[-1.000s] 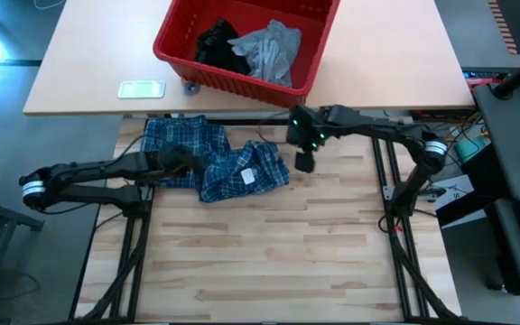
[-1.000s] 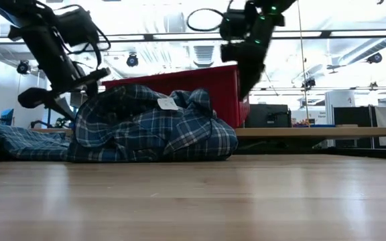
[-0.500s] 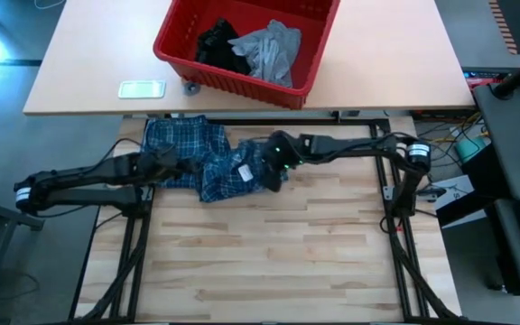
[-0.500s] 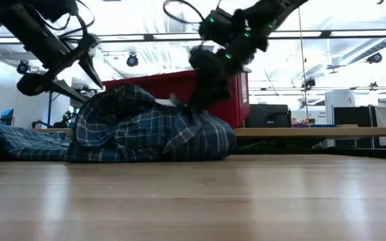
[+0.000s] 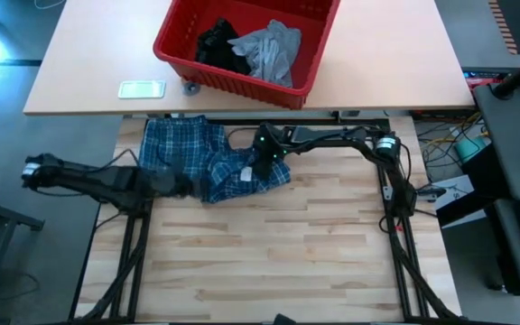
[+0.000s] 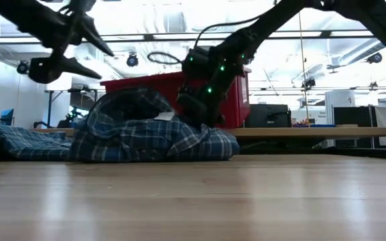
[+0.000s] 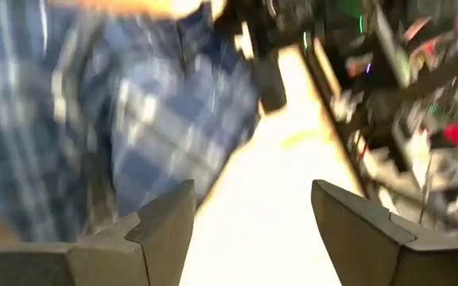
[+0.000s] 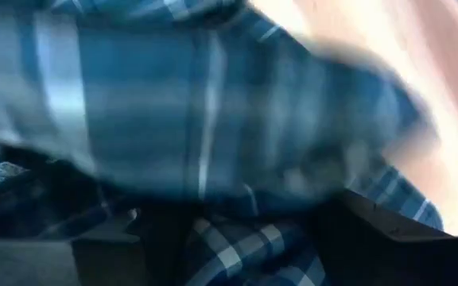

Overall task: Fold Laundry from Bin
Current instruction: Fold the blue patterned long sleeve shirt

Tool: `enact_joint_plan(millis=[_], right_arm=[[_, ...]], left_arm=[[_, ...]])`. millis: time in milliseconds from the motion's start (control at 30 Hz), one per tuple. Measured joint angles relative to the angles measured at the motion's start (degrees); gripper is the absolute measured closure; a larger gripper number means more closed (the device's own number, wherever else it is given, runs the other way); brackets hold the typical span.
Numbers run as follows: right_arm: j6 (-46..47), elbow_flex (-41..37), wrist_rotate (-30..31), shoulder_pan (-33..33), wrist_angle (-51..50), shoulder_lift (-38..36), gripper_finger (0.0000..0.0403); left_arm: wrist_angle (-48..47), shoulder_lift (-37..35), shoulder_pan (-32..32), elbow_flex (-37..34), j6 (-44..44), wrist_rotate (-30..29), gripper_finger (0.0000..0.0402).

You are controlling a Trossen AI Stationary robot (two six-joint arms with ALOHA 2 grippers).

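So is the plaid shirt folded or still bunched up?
Bunched: the plaid shirt lies crumpled in a heap on the table, no neat folds.

High view looks straight down on the desk [image 5: 269, 253]. Low view sits at desk height, facing level across it. Both wrist views sit close to the plaid shirt [image 5: 210, 162], which all four share.

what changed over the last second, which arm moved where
The right gripper swung from beside the plaid shirt down onto its right-hand bunch; fingers straddle cloth, no grip evident. The left gripper drew back to the shirt's left front edge, open and empty. The shirt flattened slightly. The red bin and its garments stayed put.
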Motion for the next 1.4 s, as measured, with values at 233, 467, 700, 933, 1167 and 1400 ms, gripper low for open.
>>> enact_joint_plan(millis=[233, 467, 700, 933, 1167, 1400], right_arm=[[-3.4, 0.0, 0.6, 0.0, -1.7, -5.4, 0.0177], [-15.0, 0.1, 0.5, 0.3, -10.4, -17.2, 0.0177], [-19.5, -0.8, -4.5, 4.0, -9.3, -19.6, 0.0177], [-28.5, 3.7, 0.0, 12.3, -0.8, -11.1, 0.0177], [-31.5, 16.7, 13.3, 15.2, -0.8, 1.6, 0.0177], [-21.7, 31.9, 17.3, 8.1, -5.3, 10.5, 0.0177]], left_arm=[[-7.7, 2.7, -12.5, 0.0, -3.2, -9.2, 0.0167], [-29.3, 2.3, -10.5, 3.4, -6.2, -2.1, 0.0168], [-32.3, 3.8, -4.8, 3.7, 2.5, 7.1, 0.0185], [-24.3, 9.2, 9.5, 3.4, 10.6, 7.6, 0.0196], [-18.2, 13.7, 20.5, 3.3, 20.9, 14.1, 0.0197], [-17.0, 18.8, 23.1, 3.0, 28.7, 17.2, 0.0197]])
